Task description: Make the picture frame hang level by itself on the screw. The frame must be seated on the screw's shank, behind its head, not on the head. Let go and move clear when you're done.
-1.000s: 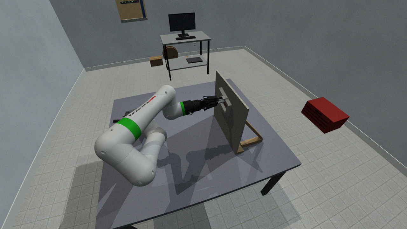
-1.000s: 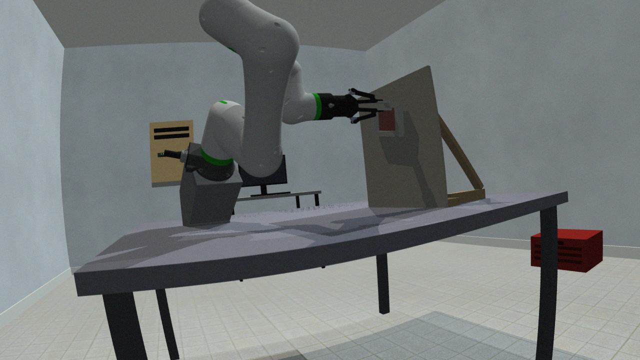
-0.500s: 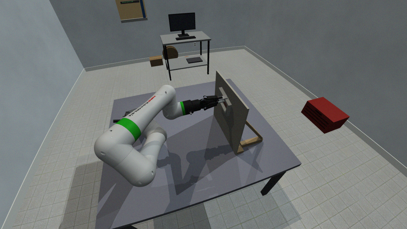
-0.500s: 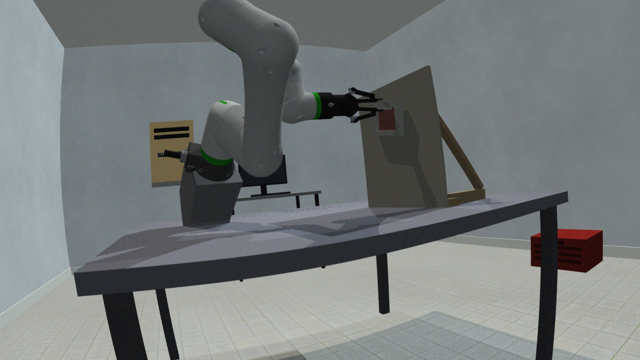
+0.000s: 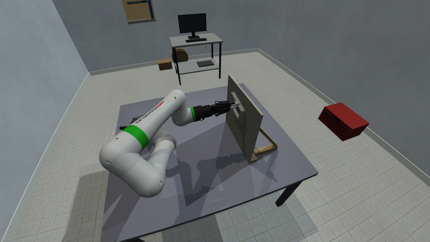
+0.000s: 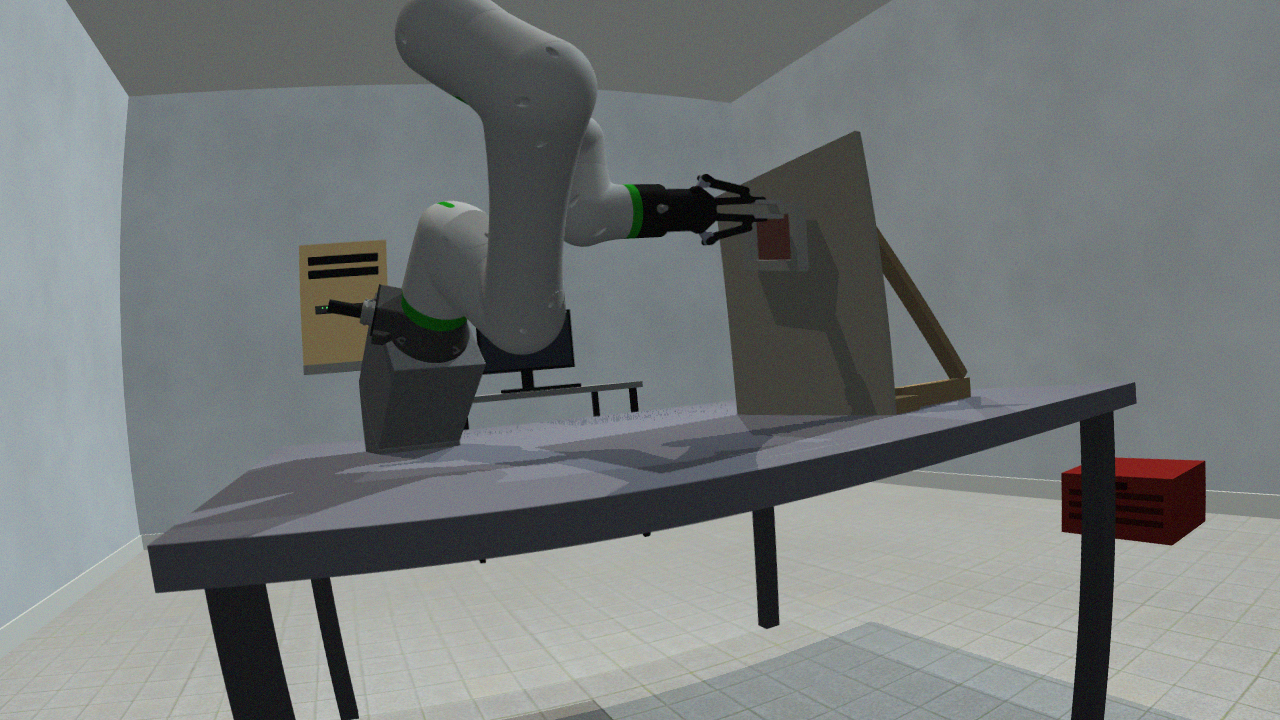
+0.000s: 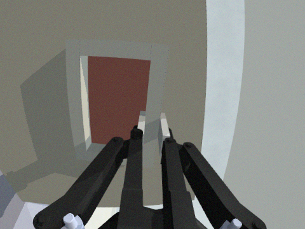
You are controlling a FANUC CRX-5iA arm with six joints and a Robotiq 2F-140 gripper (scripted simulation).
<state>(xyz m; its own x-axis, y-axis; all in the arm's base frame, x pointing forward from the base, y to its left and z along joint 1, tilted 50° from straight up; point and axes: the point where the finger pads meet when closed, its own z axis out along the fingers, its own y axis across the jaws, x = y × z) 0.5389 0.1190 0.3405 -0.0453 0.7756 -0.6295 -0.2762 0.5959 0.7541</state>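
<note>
A small picture frame (image 7: 116, 99) with a grey border and a dark red panel lies against the tan upright board (image 6: 801, 277), near the board's top. It also shows in the side view (image 6: 776, 240) and from above (image 5: 237, 106). My gripper (image 7: 151, 120) (image 6: 747, 217) is shut on the frame's rail at its upper edge, with the fingers reaching straight at the board. The arm stretches out level from the base toward the board (image 5: 229, 101). The screw is hidden behind the frame and fingers, so I cannot tell how the frame sits on it.
The board (image 5: 243, 117) stands on the table, propped by a wooden brace (image 5: 266, 144) behind it. A red box (image 5: 342, 120) sits on the floor to the right of the table. A desk with a monitor (image 5: 195, 45) stands at the far wall.
</note>
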